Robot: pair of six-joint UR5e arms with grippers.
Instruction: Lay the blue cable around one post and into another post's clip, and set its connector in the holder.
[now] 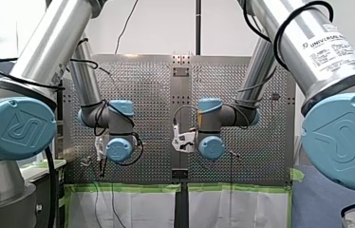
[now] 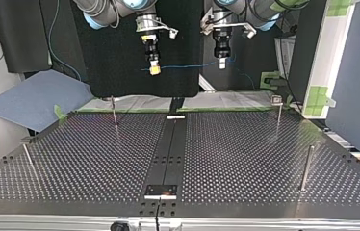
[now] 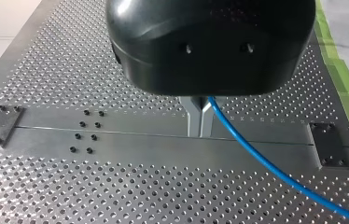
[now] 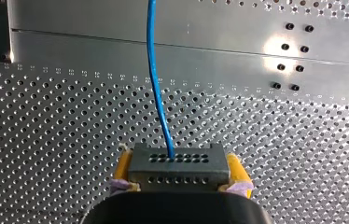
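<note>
Perforated metal table (image 2: 245,159): flat and shiny, with a smooth solid strip down its middle. Four thin, upright metal posts (image 2: 306,167) stand on it, well apart.

The yellow pads of my right gripper (image 4: 178,169) are clamped on both sides of the connector (image 4: 177,162). The narrow metal fingers of my left gripper (image 3: 199,114) are closed on the blue cable (image 3: 275,170).

In the top view the cable hangs in the air beyond the table's far edge. Its long axis runs roughly level from one gripper to the other.

The connector is a dark rectangular block with two rows of small holes. The cable leaves its face pointing away from my right gripper.
</note>
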